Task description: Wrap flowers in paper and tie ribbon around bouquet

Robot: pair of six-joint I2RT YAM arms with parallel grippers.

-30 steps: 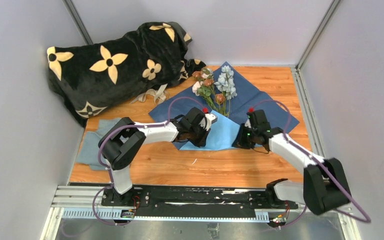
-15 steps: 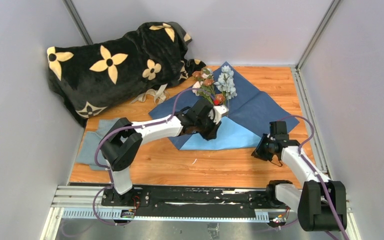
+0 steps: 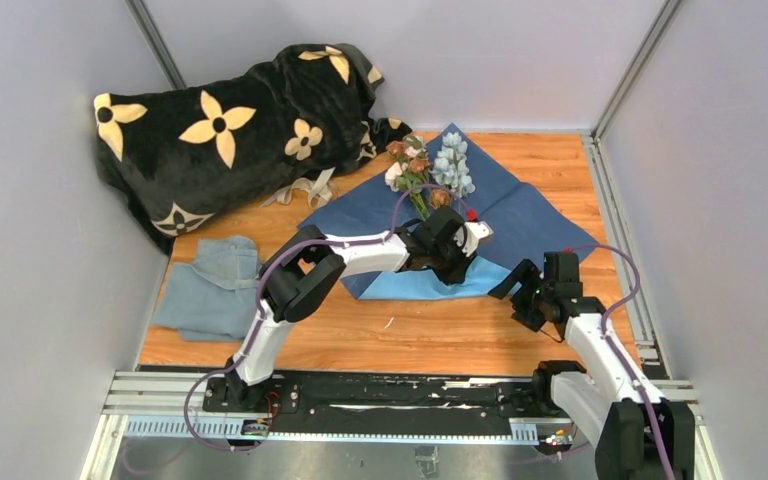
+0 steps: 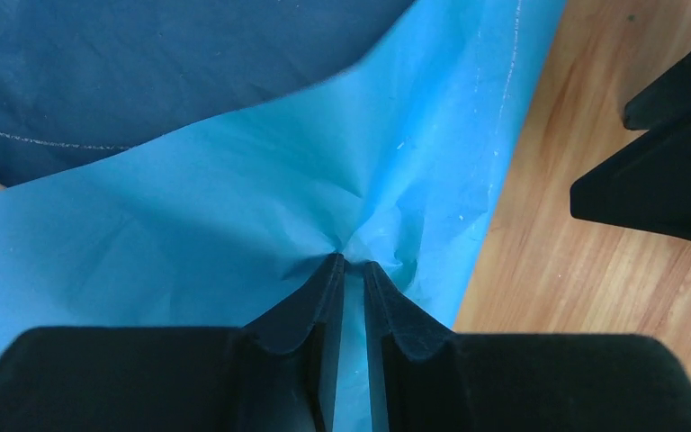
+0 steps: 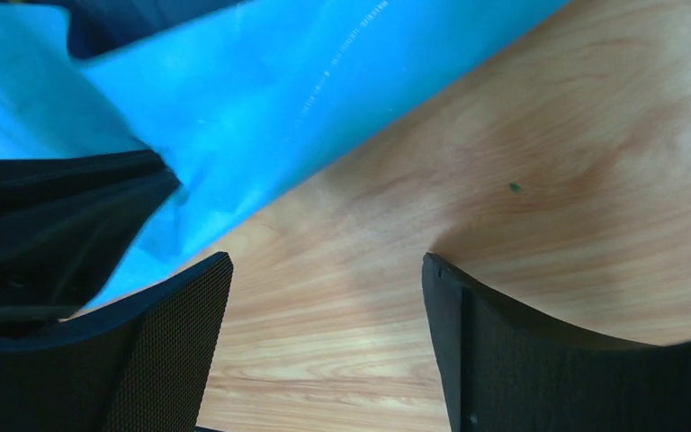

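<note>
The paper (image 3: 525,215) lies spread dark-blue side up, and its near corner is folded over as a light-blue flap (image 3: 410,284). The flowers (image 3: 425,170) rest on it, stems pointing toward me. My left gripper (image 3: 456,272) is down on the flap's right end. In the left wrist view its jaws (image 4: 351,263) stand a narrow slit apart, with the paper (image 4: 234,207) puckered at the tips. My right gripper (image 3: 513,300) is wide open just right of the flap, with only bare wood between its fingers (image 5: 324,270). The ribbon (image 3: 300,190) lies beside the blanket.
A black blanket (image 3: 230,120) with cream flower prints is heaped at the back left. A grey-blue cloth (image 3: 215,290) lies crumpled at the left edge. The wooden table (image 3: 410,335) is walled on three sides.
My left gripper has swept right across the paper, leaving the flap's fold where it was, and its jaws have parted slightly. My right gripper drew back to the right and opened wide.
</note>
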